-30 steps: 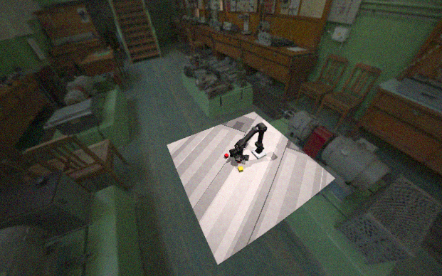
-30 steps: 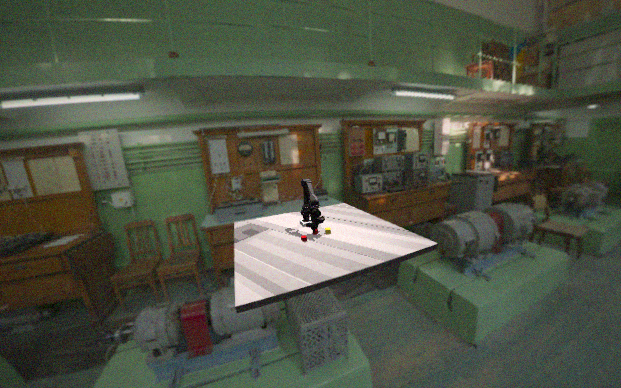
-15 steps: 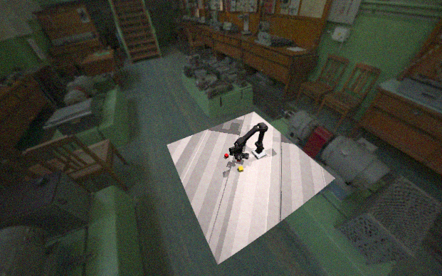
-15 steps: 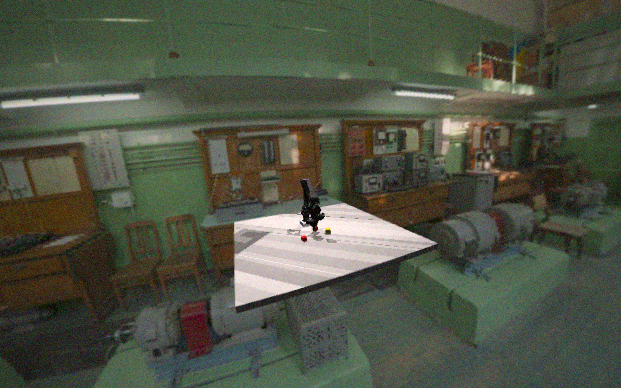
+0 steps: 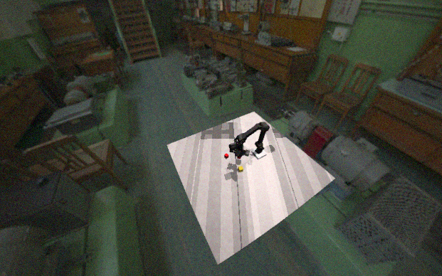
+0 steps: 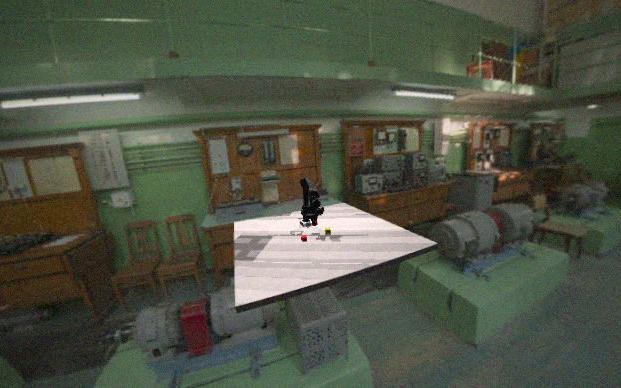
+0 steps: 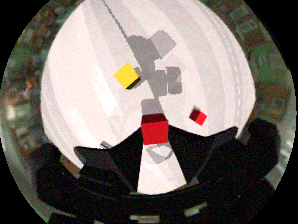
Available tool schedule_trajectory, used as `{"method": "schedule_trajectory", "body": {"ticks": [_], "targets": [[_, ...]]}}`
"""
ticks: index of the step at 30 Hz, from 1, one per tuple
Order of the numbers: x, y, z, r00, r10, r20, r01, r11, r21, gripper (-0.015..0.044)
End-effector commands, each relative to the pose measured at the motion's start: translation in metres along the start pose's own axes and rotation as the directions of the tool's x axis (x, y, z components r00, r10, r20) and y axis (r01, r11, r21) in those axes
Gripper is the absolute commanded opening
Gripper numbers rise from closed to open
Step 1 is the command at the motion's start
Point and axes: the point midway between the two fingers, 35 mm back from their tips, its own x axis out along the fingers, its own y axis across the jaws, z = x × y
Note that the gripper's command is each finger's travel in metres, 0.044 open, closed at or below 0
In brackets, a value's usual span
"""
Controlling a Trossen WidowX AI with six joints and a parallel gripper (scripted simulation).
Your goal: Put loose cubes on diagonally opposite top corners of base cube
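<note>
My gripper (image 5: 239, 156) (image 6: 315, 221) (image 7: 153, 128) is shut on a red cube, held off the table between the fingertips. The held red cube (image 7: 154, 131) looks roughly level in the wrist view; it is small and partly hidden by the gripper in the top and exterior views. The second red cube (image 5: 226, 155) (image 6: 304, 238) (image 7: 198, 117) lies on the table, apart from the others. The yellow cube (image 5: 240, 168) (image 6: 327, 231) (image 7: 127, 75), the base cube, stands on the table with nothing on top. The held cube is beside it and higher, not over it.
The striped table top (image 5: 221, 220) (image 6: 276, 280) bears the cubes. The arm stands on a white base plate (image 5: 260, 154) near the cubes. Shadows of the arm and gripper fall on the table near the yellow cube. Machines and furniture stand around the table.
</note>
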Motion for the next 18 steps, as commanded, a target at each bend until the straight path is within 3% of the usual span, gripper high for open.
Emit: {"method": "schedule_trajectory", "body": {"ticks": [1, 7, 18], "targets": [[-0.015, 0.001, 0.0, 1.0, -0.004, 0.006, 0.004, 1.0, -0.004, 0.0105], [-0.033, 0.003, -0.003, 1.0, -0.003, 0.006, 0.003, 1.0, -0.004, 0.0105], [-0.029, 0.007, 0.013, 1.0, 0.0, 0.014, 0.0, 1.0, 0.009, 0.0105]]}}
